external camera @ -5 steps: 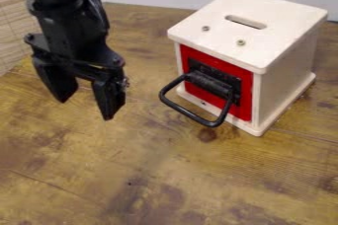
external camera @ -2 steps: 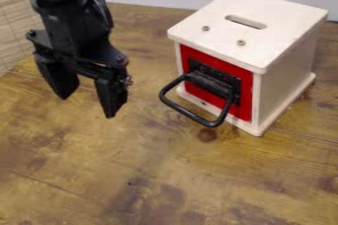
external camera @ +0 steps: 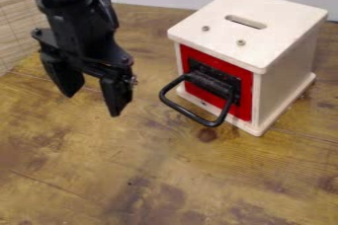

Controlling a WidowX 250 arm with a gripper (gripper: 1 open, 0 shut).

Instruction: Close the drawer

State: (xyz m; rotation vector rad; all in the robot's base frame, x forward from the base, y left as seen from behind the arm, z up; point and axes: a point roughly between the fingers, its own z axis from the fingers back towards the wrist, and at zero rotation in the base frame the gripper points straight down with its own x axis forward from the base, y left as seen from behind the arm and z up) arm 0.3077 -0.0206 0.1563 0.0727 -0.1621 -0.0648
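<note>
The glossy red drawer point(external camera: 211, 79) sits in the front of a small cream wooden cabinet point(external camera: 264, 30) at the right. Its red front looks about flush with the cabinet face. Its large black loop handle point(external camera: 192, 101) hangs down and forward onto the table. My black gripper point(external camera: 90, 93) hangs open and empty over the table, to the left of the handle, fingers pointing down, apart from the drawer.
The cabinet has a slot in its top point(external camera: 246, 20). The worn wooden table point(external camera: 158, 180) stretches in front. A woven surface point(external camera: 16, 12) borders the far left. A pale wall lies behind.
My gripper has shifted slightly to the right, toward the handle. The drawer and handle have not moved.
</note>
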